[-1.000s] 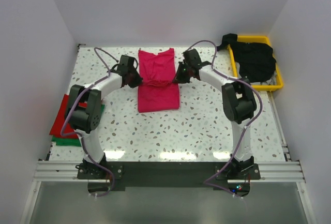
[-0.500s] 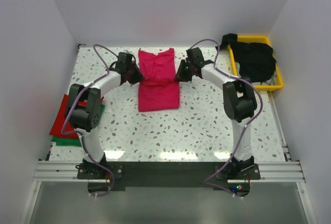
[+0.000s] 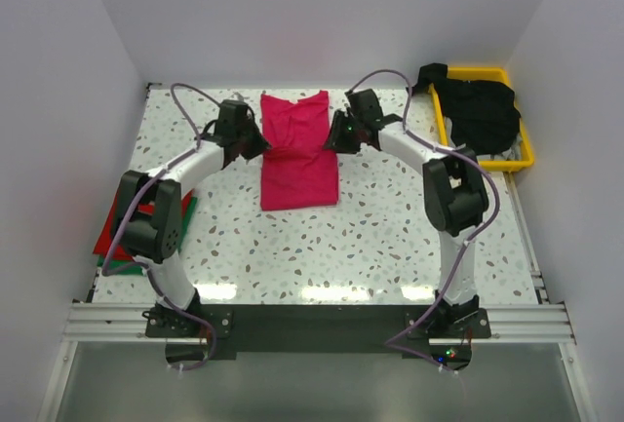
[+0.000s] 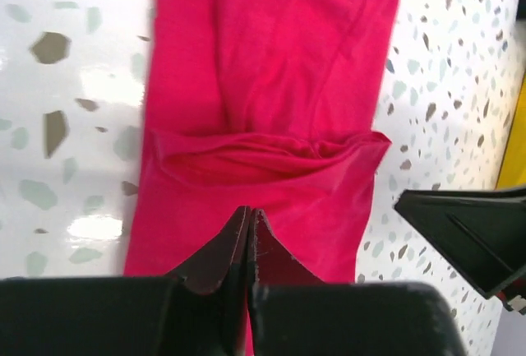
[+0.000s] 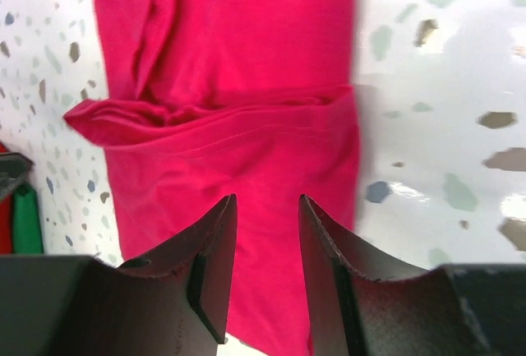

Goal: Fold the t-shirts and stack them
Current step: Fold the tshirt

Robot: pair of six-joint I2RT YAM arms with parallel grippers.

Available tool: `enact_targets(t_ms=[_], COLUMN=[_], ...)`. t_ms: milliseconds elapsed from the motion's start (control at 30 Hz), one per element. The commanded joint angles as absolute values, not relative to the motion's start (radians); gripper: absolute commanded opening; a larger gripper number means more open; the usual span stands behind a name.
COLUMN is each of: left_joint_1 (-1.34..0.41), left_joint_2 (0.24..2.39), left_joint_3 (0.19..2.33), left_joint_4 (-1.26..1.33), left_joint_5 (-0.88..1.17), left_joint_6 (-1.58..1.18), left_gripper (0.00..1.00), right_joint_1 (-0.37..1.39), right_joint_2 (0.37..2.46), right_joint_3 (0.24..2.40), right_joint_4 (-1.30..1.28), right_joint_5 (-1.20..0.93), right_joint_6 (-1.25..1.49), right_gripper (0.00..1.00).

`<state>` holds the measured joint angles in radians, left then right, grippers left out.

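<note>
A magenta-pink t-shirt (image 3: 298, 154) lies flat at the middle back of the table, partly folded, with a creased fold line across its middle (image 4: 263, 146). My left gripper (image 3: 259, 145) hovers at the shirt's left edge near the fold, and its jaws (image 4: 249, 211) are shut with no cloth visible between them. My right gripper (image 3: 335, 139) hovers at the shirt's right edge, and its jaws (image 5: 267, 201) are open and empty above the cloth (image 5: 246, 150). A red t-shirt (image 3: 112, 232) lies on a green one (image 3: 122, 266) at the left edge. Black shirts (image 3: 480, 110) fill the yellow tray.
The yellow plastic tray (image 3: 526, 159) stands at the back right corner. White walls enclose the table at the back and both sides. The right gripper's finger shows in the left wrist view (image 4: 472, 228).
Both grippers have stayed near the shirt's fold, the left one rising slightly. The left arm's elbow has swung outward to the left. The shirt has not moved.
</note>
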<state>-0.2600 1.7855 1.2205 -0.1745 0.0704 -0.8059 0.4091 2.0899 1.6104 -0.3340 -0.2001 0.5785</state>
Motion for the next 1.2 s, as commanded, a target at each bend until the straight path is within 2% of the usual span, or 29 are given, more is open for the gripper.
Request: enact_targets(t_ms=[0,200,433,733,1167], left_joint_1=[-0.33,-0.399,-0.397,-0.365,-0.29], left_joint_2=[1.765,1.896,2.017,2.141,2.215], left_joint_3=[1.215,1.278,1.405,1.583,1.552], left_joint_4=[-0.112,-0.109,-0.136,-0.204,-0.21], left_joint_5=[0.052,0.072,0.098,0.094,0.101], left_joint_6=[-0.799,-0.802,-0.776,-0.75,-0.727], left_gripper=[0.02,0.0,0.0,0.0,0.0], right_joint_1=[0.468,0.523,0.522,0.5,0.471], right_joint_2=[2.049,2.143,2.259,2.361,2.368], right_joint_3=[1.627,1.723,1.903,2.017,2.036], right_joint_4=[-0.299,-0.334,-0.431,-0.463,-0.468], right_joint_5=[-0.17,-0.163,-0.155,-0.132,-0.127], right_joint_6=[0.525,0.506,0.471,0.472,0.448], right_gripper=[0.39,0.35,0.35,0.35,0.39])
